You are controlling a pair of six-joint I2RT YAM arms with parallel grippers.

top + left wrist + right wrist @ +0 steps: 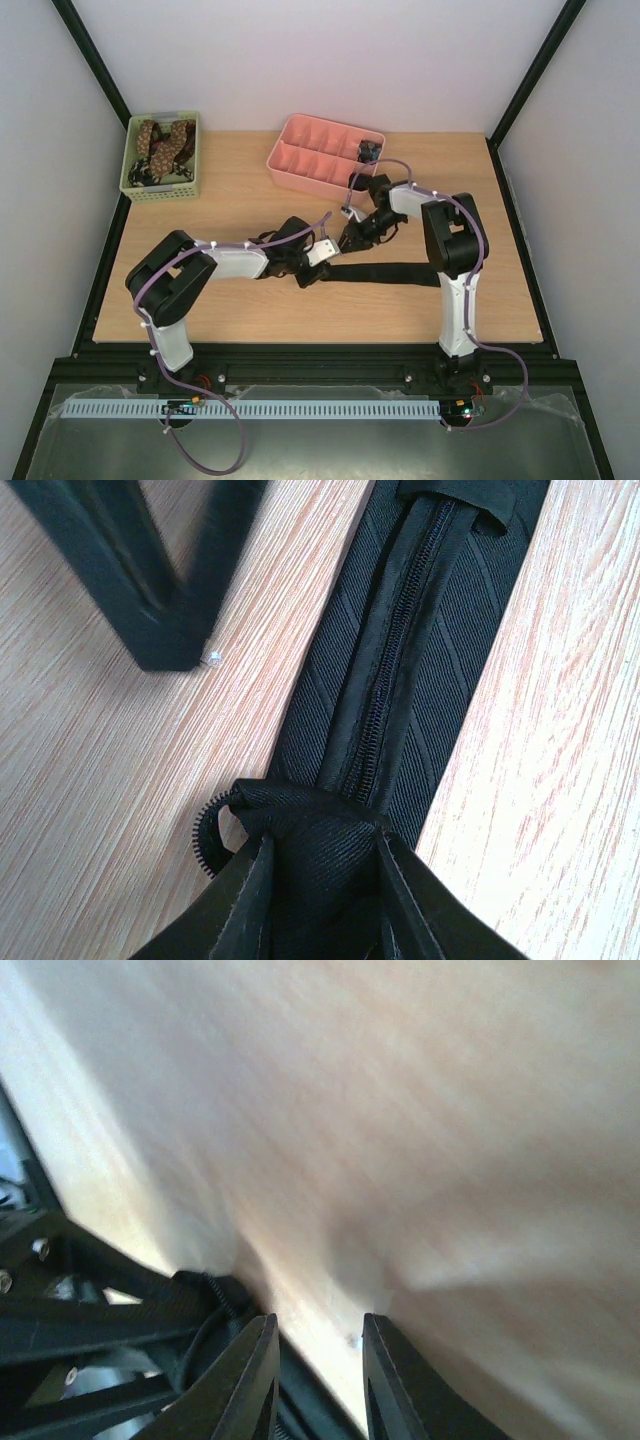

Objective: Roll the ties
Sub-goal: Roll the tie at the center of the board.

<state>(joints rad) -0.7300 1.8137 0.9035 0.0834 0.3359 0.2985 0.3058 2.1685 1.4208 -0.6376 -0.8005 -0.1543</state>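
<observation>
A long black tie lies flat across the table, running right from my left gripper. In the left wrist view the tie shows its zipper, and its folded end is pinched between my left fingers. My right gripper hovers just above the tie's left end, close to the left gripper. In the right wrist view its fingers stand slightly apart with bare wood between them and the tie's edge beside them. A dark rolled tie sits in the pink tray.
A green basket at the back left holds several brown spotted ties. A pink divided tray stands at the back centre. Black frame posts border the table on both sides.
</observation>
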